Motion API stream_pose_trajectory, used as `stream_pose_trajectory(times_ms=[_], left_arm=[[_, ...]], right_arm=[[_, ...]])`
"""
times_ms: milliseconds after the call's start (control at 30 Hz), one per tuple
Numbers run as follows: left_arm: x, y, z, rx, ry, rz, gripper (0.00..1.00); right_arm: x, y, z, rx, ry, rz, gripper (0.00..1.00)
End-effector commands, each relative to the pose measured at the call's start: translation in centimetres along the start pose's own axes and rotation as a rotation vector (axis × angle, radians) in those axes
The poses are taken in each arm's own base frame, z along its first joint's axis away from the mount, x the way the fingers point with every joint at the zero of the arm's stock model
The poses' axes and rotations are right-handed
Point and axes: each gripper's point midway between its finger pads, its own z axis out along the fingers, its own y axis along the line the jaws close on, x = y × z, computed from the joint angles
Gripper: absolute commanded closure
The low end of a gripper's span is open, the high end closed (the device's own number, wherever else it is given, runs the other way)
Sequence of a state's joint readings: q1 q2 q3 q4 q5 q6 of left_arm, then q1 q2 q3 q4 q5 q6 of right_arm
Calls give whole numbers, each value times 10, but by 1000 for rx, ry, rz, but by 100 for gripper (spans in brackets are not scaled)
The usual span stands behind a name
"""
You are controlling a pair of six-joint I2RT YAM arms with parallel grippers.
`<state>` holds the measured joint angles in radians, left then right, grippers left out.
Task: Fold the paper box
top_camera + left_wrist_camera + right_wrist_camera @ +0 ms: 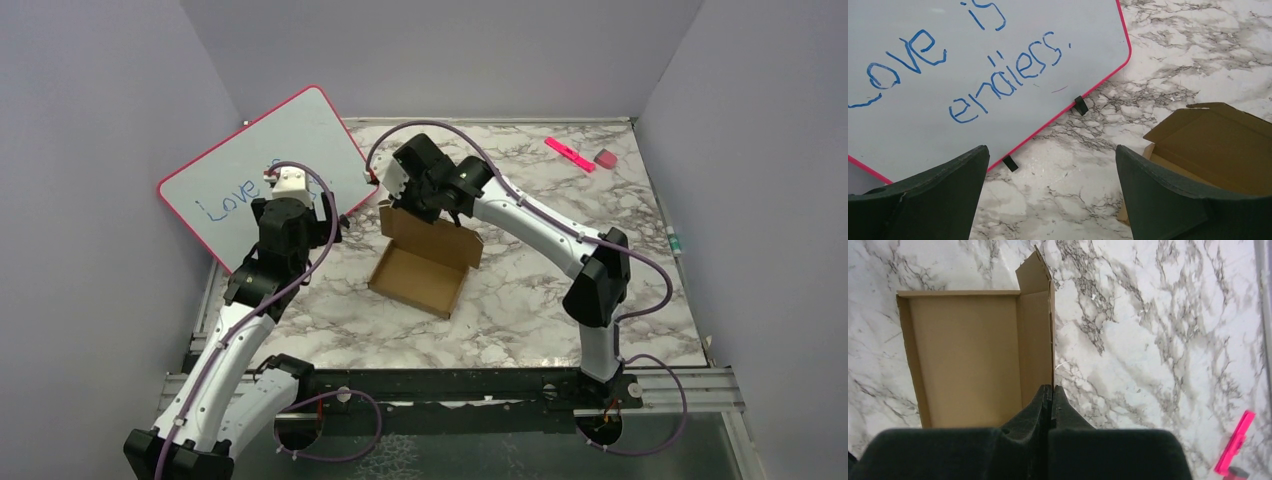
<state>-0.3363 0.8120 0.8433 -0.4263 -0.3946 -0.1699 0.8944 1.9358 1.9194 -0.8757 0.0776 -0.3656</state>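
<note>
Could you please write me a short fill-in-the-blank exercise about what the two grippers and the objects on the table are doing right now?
1. The left gripper is ____, with nothing between its fingers.
2. The right gripper is ____ on an upright flap of the box.
3. The writing on the whiteboard is ____ in colour.
Missing words: open; shut; blue.

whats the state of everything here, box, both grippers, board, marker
brown cardboard paper box: open, tray flat on the marble table, lid standing upright
right gripper: shut, pinching the lid's top edge
left gripper: open, empty, off to the box's left
pink-framed whiteboard: leaning tilted at the left wall, blue writing on it
pink marker: lying flat at the far right of the table
</note>
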Motion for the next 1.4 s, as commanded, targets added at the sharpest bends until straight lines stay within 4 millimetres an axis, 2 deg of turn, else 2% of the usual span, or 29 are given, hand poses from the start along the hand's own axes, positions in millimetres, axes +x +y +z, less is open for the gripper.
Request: stream_pose_trajectory(times_ms=[0,200,267,367,433,567,733,900,1000,1200,1300,1367], left_arm=[[-3,-7,4,56,-13,-5,3],[-2,-12,7,95,-7,-8,3],[1,-11,10,92,4,-6,3],[3,-14,12,120,16,-5,3],[4,-19,13,157,19,-1,3],[14,-29,18,209,46,10,3],[19,-43,23,280,80,30,3],[20,-58,23,365,112,57,4],[21,-67,26,406,152,73,7],[23,-80,32,451,221,121,10],[27,-82,34,452,252,165,10],[27,-83,36,455,253,208,10]], right_arm=[[-16,6,14,-110,-39,-174,99],[-28,2,14,-141,-76,-373,99],[-30,4,10,-165,-75,-399,90],[-35,4,2,-172,-81,-362,63],[-37,4,-5,-157,-102,-310,51],[-36,12,-27,-150,-162,-187,45],[-9,8,-52,-45,-202,-98,39],[33,-22,-66,66,-203,-23,31],[55,-44,-68,107,-210,25,30],[88,-69,-56,104,-197,70,33],[100,-72,-49,72,-156,85,34],[101,-71,-45,58,-167,75,34]])
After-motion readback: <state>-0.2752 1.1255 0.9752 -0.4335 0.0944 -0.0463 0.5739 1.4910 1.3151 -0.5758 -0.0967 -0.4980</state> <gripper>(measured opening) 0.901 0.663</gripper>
